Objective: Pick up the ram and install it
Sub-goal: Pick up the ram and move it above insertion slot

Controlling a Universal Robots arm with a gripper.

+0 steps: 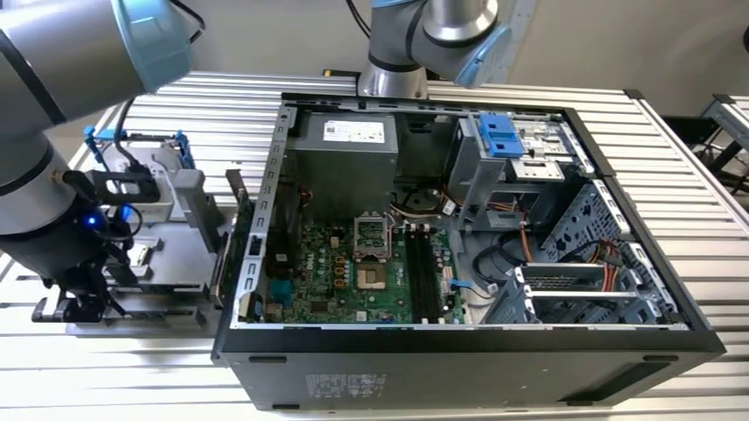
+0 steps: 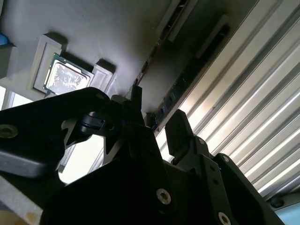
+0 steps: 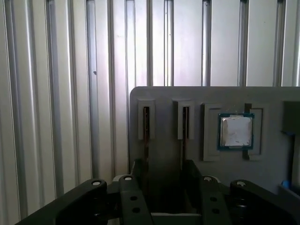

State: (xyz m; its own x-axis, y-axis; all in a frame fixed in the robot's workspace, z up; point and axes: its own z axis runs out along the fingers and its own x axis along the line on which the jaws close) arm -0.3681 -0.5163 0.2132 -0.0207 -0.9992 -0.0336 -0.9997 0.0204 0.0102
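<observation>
Where the arm reaches down at the exterior view's left, the gripper [image 1: 73, 305] sits low over a grey holder [image 1: 164, 300] on the slatted metal desk [image 1: 690, 158], just beside the open computer case [image 1: 468, 355].

Jaws: released. The two fingers stand apart in both wrist views, clamping nothing.

Ram [image 2: 187, 79]: on edge in one of the holder's long slots. The second wrist view shows it as a thin dark stick with a row of small chips. Its near end falls in the gap between the fingers [image 2: 180, 131] — cannot tell whether either finger touches it. A second slot [image 2: 174, 18] runs parallel beside it, on the side toward the processor chip [image 2: 65, 77], which rests in its own square pocket of the holder.

First wrist view: both slots appear as narrow dark lines side by side, with the processor chip [image 3: 236, 131] next to them. The gripper [image 3: 164, 165] is lined up with the pair of slots, close to the holder's edge.

Case: the motherboard [image 1: 339, 281] lies flat on the case floor, and its long black memory slots [image 1: 422, 276] run beside the processor socket [image 1: 370, 254]. The ram is in the holder outside the case — well apart from those slots, not yet installed.
</observation>
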